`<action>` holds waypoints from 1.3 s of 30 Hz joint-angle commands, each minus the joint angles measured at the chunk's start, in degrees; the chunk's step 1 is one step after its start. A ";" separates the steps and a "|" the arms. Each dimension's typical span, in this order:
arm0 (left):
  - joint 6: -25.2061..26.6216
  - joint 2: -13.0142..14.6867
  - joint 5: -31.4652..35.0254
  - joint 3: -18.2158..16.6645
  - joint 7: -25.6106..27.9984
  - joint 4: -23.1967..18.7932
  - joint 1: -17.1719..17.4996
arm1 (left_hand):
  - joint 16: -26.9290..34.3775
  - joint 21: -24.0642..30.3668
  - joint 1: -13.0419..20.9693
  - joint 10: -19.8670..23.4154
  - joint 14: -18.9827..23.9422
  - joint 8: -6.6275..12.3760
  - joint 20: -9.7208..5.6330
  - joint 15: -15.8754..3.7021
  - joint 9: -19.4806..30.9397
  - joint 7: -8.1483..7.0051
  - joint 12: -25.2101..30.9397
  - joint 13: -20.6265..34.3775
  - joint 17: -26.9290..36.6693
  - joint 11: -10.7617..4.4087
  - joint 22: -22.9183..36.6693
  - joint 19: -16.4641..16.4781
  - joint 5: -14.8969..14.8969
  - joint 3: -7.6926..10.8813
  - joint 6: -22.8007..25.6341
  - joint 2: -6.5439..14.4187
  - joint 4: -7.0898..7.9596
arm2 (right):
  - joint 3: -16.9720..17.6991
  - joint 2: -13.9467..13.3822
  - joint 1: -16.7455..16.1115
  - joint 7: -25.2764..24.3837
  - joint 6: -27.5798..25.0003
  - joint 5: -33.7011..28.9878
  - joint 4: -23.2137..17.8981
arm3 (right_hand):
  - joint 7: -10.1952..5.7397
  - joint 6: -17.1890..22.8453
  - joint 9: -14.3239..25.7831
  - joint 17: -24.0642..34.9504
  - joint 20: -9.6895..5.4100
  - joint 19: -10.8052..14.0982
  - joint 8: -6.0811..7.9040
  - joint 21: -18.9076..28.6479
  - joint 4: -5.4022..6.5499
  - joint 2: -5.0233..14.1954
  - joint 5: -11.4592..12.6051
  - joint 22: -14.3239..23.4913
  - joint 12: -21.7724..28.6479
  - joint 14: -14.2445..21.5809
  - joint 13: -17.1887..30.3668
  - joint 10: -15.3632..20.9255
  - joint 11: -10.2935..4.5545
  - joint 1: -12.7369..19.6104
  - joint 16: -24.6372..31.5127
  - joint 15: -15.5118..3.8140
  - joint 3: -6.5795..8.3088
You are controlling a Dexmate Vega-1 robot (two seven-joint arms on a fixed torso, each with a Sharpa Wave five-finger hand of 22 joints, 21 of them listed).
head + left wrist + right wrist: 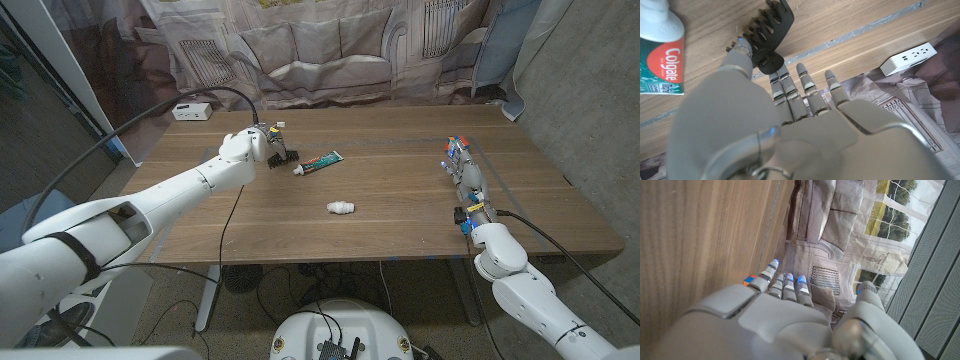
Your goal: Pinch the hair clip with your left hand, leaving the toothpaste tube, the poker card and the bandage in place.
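We find the black hair clip (pixel 769 37) on the counter (pixel 400 225) at our left hand's (pixel 250 146) fingertips (pixel 743 47), apparently pinched, beside the toothpaste tube (pixel 320 163); the right hand (pixel 465 175) waits released, well apart.

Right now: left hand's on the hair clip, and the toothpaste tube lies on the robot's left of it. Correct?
Not quite. The left hand is on the hair clip, but the toothpaste tube lies on the robot's right of it, as the head view shows.
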 commanded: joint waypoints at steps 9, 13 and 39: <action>-0.51 -0.64 0.29 0.80 -0.33 1.45 -0.71 | -0.01 0.13 -0.47 -1.15 -0.70 -0.30 -0.04 -2.07 0.10 0.02 0.08 0.02 0.18 0.23 0.07 -0.32 0.17 0.48 -0.83 -0.21 -0.08 | -0.32 -0.12 0.41 -0.09 0.07 -0.07 0.34 | -0.06 0.47 0.26 0.26 -0.11 0.06 -0.09 -0.17 0.06 -0.07 -0.08 0.15 -0.14 0.26 0.12 0.24 0.29 0.76 -0.33 0.11 -0.30; -0.37 -0.48 0.29 0.77 -0.45 1.16 -0.61 | -0.06 0.12 -0.83 -1.60 -1.04 -0.44 -0.03 -2.00 0.07 0.15 0.05 0.06 0.22 0.25 0.07 -0.42 0.15 0.41 -1.36 -0.23 0.04 | -0.25 -0.12 0.25 -0.32 -0.11 0.03 0.05 | -0.05 0.49 0.26 0.26 -0.11 0.07 -0.08 -0.16 0.07 -0.06 -0.08 0.15 -0.13 0.26 0.12 0.26 0.29 0.76 -0.33 0.10 -0.31; -0.19 0.19 -0.29 -0.01 0.08 0.06 0.17 | -0.29 0.06 -6.38 -14.42 -8.63 -1.02 0.02 2.33 -0.78 3.54 -1.27 -2.19 0.59 5.70 0.13 -2.20 0.33 -0.46 -11.24 -0.46 1.23 | -0.43 -0.31 0.42 -0.04 -0.09 -0.11 -0.01 | -0.09 0.51 0.26 0.26 -0.06 0.07 -0.07 -0.15 0.08 -0.01 -0.08 0.15 -0.14 0.26 0.11 0.24 0.21 0.79 -0.33 0.09 -0.41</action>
